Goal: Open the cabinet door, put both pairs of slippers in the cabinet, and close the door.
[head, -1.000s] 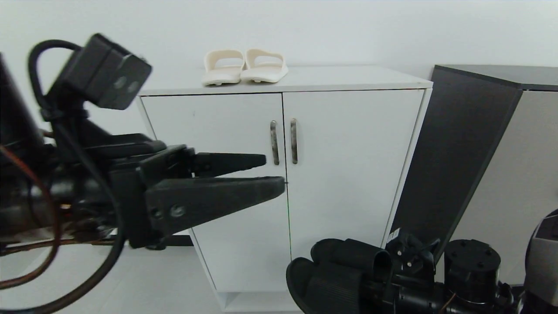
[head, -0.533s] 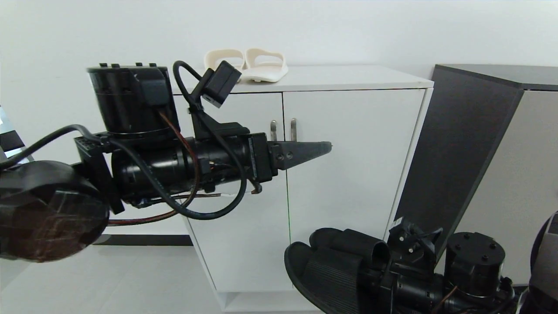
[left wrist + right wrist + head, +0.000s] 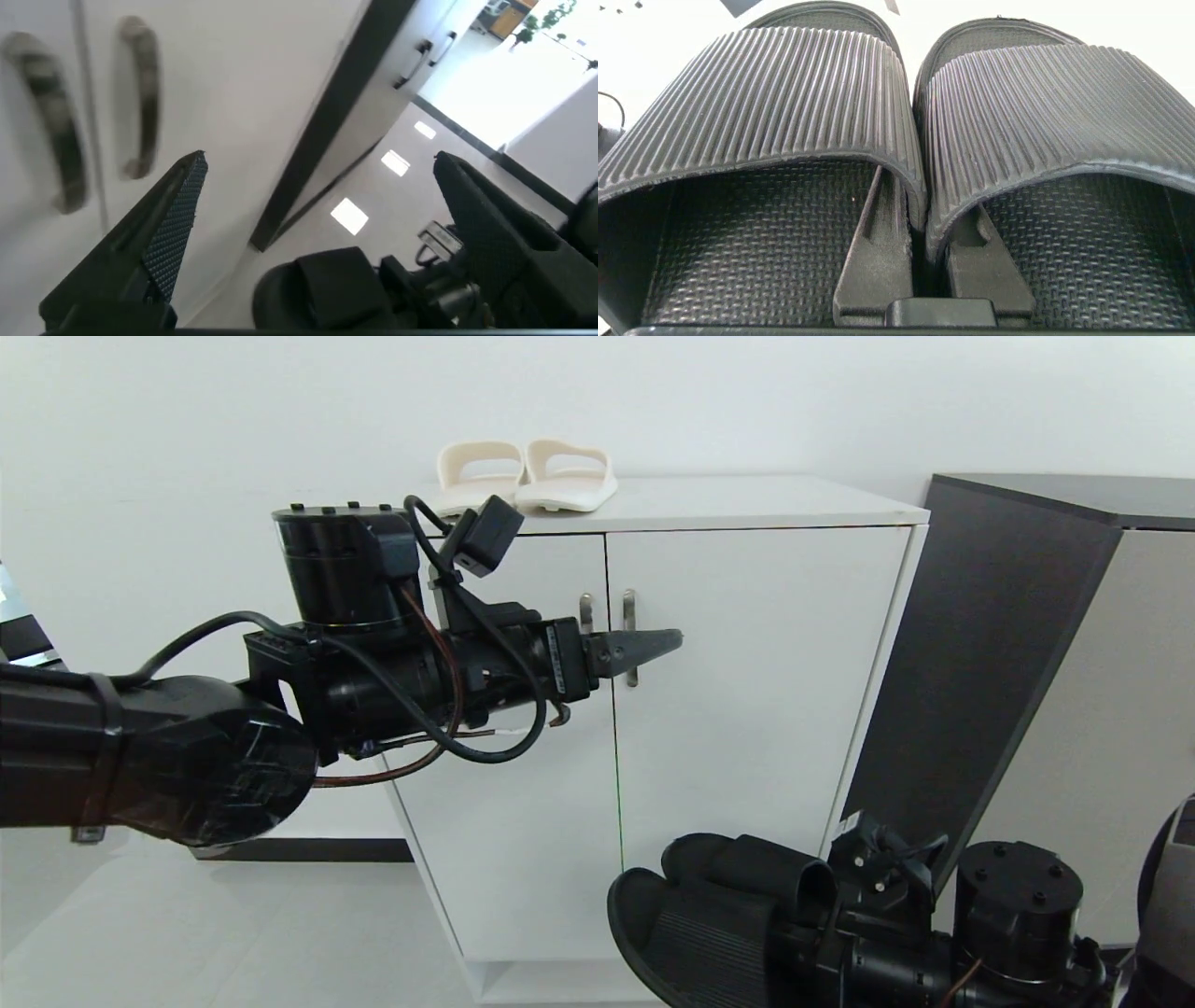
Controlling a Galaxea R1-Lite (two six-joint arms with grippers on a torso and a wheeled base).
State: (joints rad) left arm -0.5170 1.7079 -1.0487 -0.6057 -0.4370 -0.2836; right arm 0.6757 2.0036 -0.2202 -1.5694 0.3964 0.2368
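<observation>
Little is done: both doors of the white two-door cabinet are shut at frame centre. The left gripper, fingers apart, hovers at the metal bar handles. The right gripper clamps the black ribbed slippers, lower right; the cream slippers sit on the cabinet top, upper centre.

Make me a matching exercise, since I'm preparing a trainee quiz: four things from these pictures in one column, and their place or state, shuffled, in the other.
Things
1. cream slippers
2. black slippers
3. cabinet doors
4. left gripper

Place or state
A. open, in front of the door handles
B. on top of the cabinet
C. shut
D. clamped in the right gripper

Pairs: 1-B, 2-D, 3-C, 4-A
</observation>
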